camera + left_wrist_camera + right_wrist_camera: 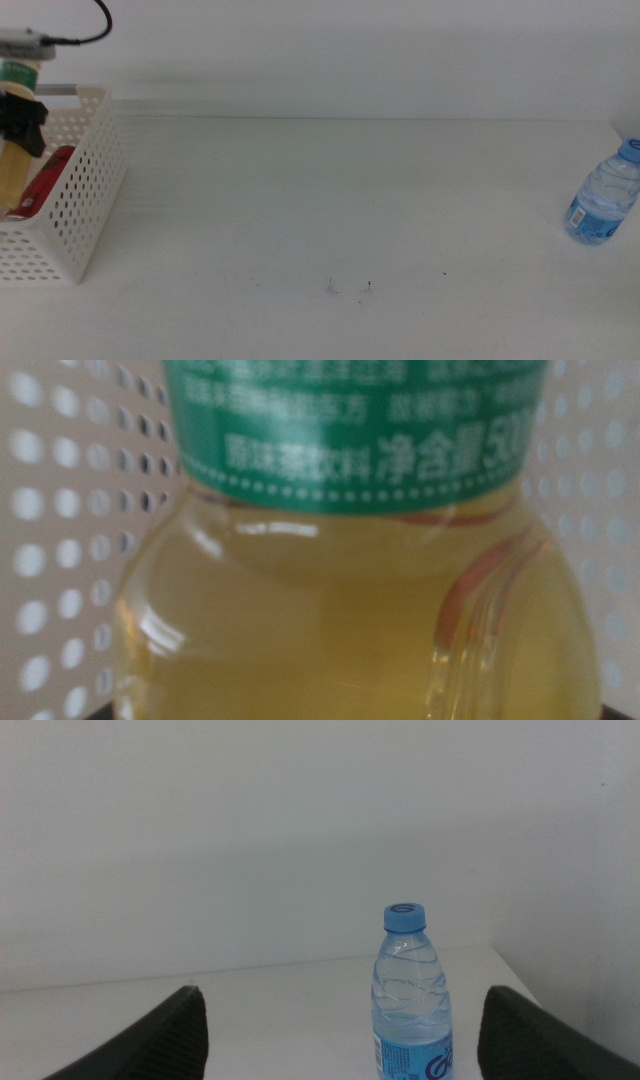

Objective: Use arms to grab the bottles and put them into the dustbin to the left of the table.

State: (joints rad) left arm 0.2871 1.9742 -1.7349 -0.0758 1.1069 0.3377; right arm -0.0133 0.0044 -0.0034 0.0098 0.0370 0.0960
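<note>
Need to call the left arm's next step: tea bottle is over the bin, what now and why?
Probably open the left pincer and drop the tea bottle: it hangs inside the dustbin, beside the red can. The water bottle still stands before the open right pincer.

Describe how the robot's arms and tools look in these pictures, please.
The left tool is black, below a grey wrist part with a thick black cable curving up. The right tool shows only two dark, matte jaws with slanted edges. No markings are visible.
</note>
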